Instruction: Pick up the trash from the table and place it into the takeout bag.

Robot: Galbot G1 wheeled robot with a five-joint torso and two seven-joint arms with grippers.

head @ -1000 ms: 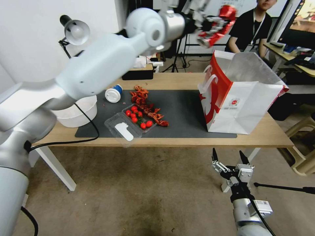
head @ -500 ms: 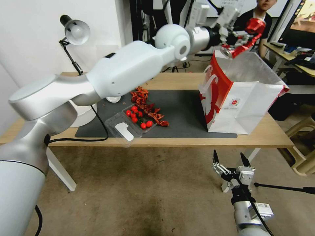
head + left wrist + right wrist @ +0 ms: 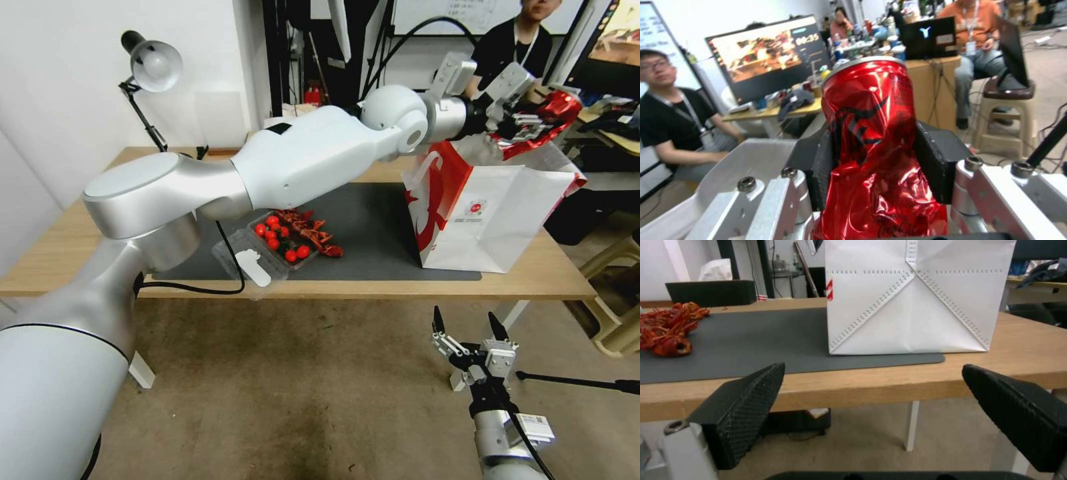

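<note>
crushed red can (image 3: 543, 120) is clamped between the two black pads (image 3: 937, 156) of the left tool (image 3: 527, 117), and it hangs in the air above the open top of the takeout bag (image 3: 497, 210), over the side of the opening that is nearer the right end of the desk (image 3: 533, 280). in the left wrist view the can (image 3: 876, 146) stands between the pads, dented and creased, and both pads press on its sides. the bag stands upright near the right end of the desk, partly on the dark grey mat (image 3: 373, 227), with its red side and a white handle facing the middle of the desk.

near the front edge of the mat lies a clear plastic tray (image 3: 263, 250) with small red tomatoes, and beside it a heap of red crayfish shells (image 3: 310, 233).

the right tool (image 3: 467, 333) hangs low in front of the desk, below its front edge, with its fingers (image 3: 744, 406) wide apart and nothing between them. it points at the bag's white front.
</note>
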